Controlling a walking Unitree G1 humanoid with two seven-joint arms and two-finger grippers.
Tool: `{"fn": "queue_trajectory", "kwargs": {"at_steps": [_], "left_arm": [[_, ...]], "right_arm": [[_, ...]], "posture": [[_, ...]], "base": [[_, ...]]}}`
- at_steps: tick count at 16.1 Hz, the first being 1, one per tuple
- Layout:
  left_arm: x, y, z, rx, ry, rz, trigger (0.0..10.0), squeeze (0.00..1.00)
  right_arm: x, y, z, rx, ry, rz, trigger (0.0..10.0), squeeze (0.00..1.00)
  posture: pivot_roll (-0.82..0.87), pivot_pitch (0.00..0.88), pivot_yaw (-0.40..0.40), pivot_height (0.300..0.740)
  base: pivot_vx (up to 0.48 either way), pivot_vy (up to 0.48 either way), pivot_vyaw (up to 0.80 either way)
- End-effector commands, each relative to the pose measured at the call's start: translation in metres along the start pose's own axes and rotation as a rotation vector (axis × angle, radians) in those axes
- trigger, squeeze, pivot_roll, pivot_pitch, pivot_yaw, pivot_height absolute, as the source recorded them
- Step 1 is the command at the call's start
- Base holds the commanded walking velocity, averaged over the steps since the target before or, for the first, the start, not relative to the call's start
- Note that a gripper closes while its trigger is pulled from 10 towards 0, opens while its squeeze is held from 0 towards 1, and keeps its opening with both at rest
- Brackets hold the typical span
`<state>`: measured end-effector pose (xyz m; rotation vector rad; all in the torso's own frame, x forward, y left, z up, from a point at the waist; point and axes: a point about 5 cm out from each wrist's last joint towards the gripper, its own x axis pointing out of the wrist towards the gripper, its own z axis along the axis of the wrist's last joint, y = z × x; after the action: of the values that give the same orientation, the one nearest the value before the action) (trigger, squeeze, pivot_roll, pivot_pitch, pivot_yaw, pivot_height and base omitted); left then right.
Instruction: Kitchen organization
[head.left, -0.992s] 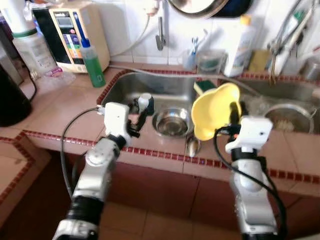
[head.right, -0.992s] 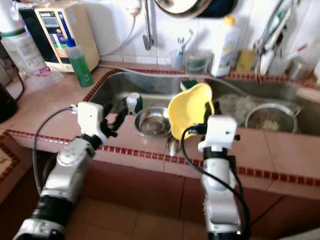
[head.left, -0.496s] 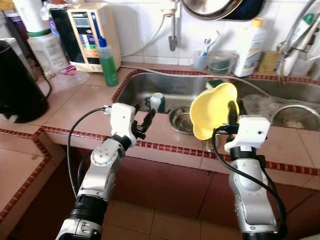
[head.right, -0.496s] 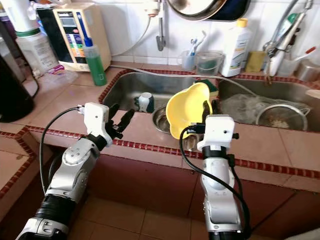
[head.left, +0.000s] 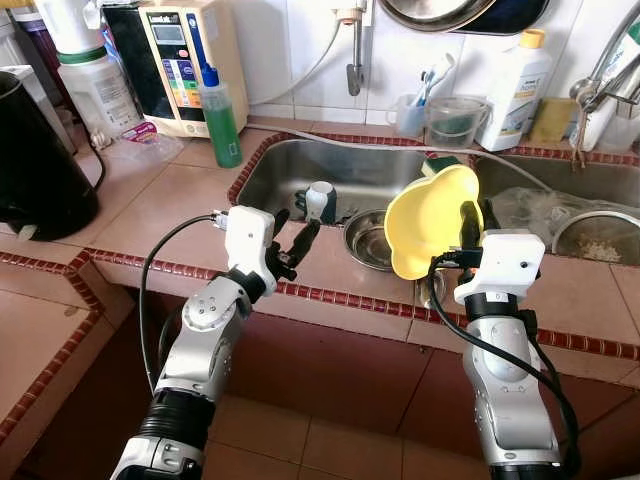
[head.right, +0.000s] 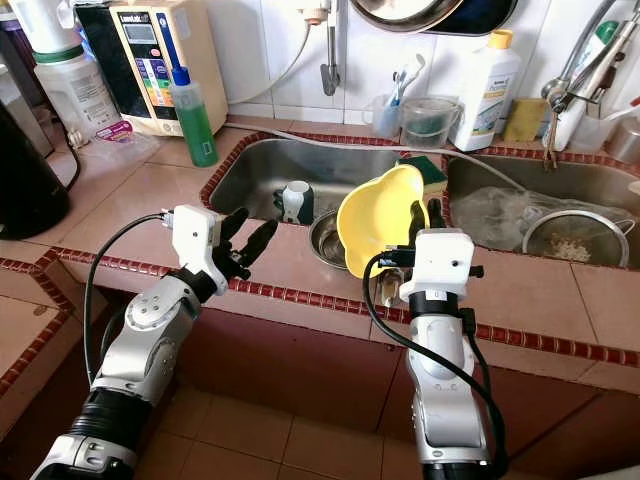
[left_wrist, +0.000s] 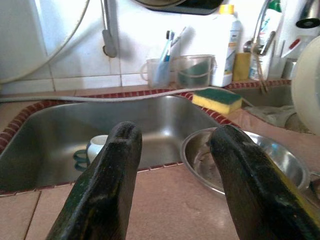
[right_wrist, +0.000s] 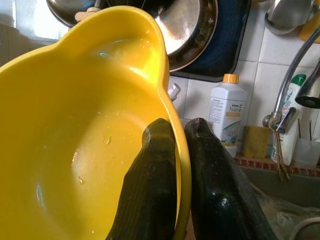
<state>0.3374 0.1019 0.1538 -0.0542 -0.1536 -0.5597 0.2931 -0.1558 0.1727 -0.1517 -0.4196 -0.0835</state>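
Observation:
My right gripper (head.left: 468, 222) is shut on the rim of a yellow plastic bowl (head.left: 428, 220), held tilted on its side above the counter's front ledge; in the right wrist view its fingers (right_wrist: 160, 190) pinch the bowl's wall (right_wrist: 80, 145). My left gripper (head.left: 296, 238) is open and holds nothing, hovering over the ledge in front of the left sink basin (head.left: 340, 170). In that basin lies a small white cup (head.left: 320, 198), and a steel bowl (head.left: 366, 236) stands on the ledge in front of it.
A green soap bottle (head.left: 219, 120), a water purifier (head.left: 185, 55) and a black kettle (head.left: 35, 165) stand on the left counter. A sponge (left_wrist: 216, 99), toothbrush cup (head.left: 412, 116), clear container (head.left: 455, 120) and white bottle (head.left: 516, 80) line the back. A strainer (head.right: 560, 232) sits in the right basin.
The camera has pulled back and turned, so the whole scene has shifted. My left gripper still hangs over the front ledge, reaching towards the white cup. The yellow bowl stays held in my right gripper.

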Motion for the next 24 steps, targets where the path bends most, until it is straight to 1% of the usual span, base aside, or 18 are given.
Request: {"fn": "queue_trajectory", "kwargs": {"at_steps": [1,5,16,17,18,20,21,23,24], "left_arm": [[0.0030,0.0015,0.0059,0.009,-0.012,-0.009,10.0,0.00],[0.0030,-0.0006,0.0050,-0.007,-0.017,-0.019,10.0,0.00],[0.0026,-0.0008,0.0048,-0.016,-0.020,-0.010,10.0,0.00],[0.0029,-0.0003,0.0044,-0.025,-0.014,0.000,10.0,0.00],[0.0036,0.0005,0.0052,-0.059,-0.014,0.016,10.0,0.00],[0.0048,0.0017,0.0066,-0.064,-0.009,0.035,10.0,0.00],[0.0057,0.0023,0.0073,-0.066,0.008,0.044,10.0,0.00],[0.0075,-0.0003,0.0126,-0.043,0.035,0.022,10.0,0.00],[0.0075,-0.0003,0.0126,-0.043,0.035,0.022,10.0,0.00]], "right_arm": [[0.0023,0.0026,0.0049,0.000,-0.020,0.012,10.0,0.00],[0.0019,0.0028,0.0055,-0.003,-0.023,0.021,10.0,0.00],[0.0023,0.0046,0.0067,-0.005,-0.028,0.044,10.0,0.00],[0.0025,0.0048,0.0070,-0.002,-0.029,0.046,10.0,0.00],[0.0026,0.0054,0.0076,0.005,-0.032,0.052,10.0,0.00],[0.0025,0.0067,0.0078,0.025,-0.027,0.060,10.0,0.00],[0.0031,0.0065,0.0053,0.077,0.006,0.045,10.0,0.00],[0.0069,0.0049,-0.0017,0.106,0.076,0.044,10.0,0.00],[0.0069,0.0049,-0.0017,0.106,0.076,0.044,10.0,0.00]], "posture": [[-0.24,0.000,0.080,0.740],[-0.24,0.000,0.077,0.740],[-0.24,0.000,0.065,0.740],[-0.24,0.000,0.064,0.740],[-0.25,0.000,0.063,0.740],[-0.25,0.000,0.063,0.740],[-0.25,0.000,0.061,0.740],[-0.25,0.000,0.061,0.740],[-0.25,0.000,0.061,0.740]], "base": [[0.259,0.000,0.00],[0.395,0.000,0.00],[0.473,0.000,0.00],[0.000,0.000,0.00],[0.000,0.000,0.00],[0.000,0.000,0.00],[0.000,0.000,0.00],[0.000,0.000,0.00],[0.000,0.000,0.00]]}}
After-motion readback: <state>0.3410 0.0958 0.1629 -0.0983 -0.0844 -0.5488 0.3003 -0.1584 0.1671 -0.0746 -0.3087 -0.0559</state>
